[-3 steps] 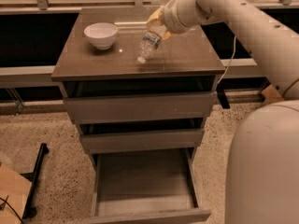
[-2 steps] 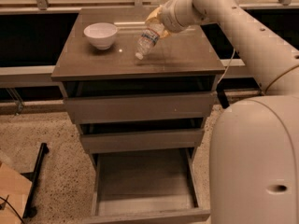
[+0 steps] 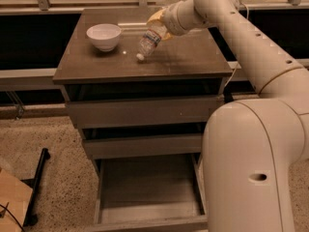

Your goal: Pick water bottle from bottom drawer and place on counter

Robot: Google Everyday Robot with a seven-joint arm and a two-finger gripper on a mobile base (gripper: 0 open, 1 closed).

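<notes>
The water bottle (image 3: 148, 41) is clear with a white cap and a pale label band. It hangs tilted, cap down and to the left, with the cap at or just above the counter (image 3: 183, 62). My gripper (image 3: 158, 28) is over the middle back of the counter and is opening around the bottle's base end. The bottom drawer (image 3: 147, 187) is pulled out below and nothing shows in it.
A white bowl (image 3: 104, 36) stands on the counter's left back part, left of the bottle. My arm and its large white body (image 3: 251, 163) fill the right side. A dark stand leg (image 3: 36, 187) and a cardboard corner lie on the floor at left.
The gripper has carried the bottle slightly left and lower, so the cap end is now down at the counter top. The robot's body takes up more of the right side.
</notes>
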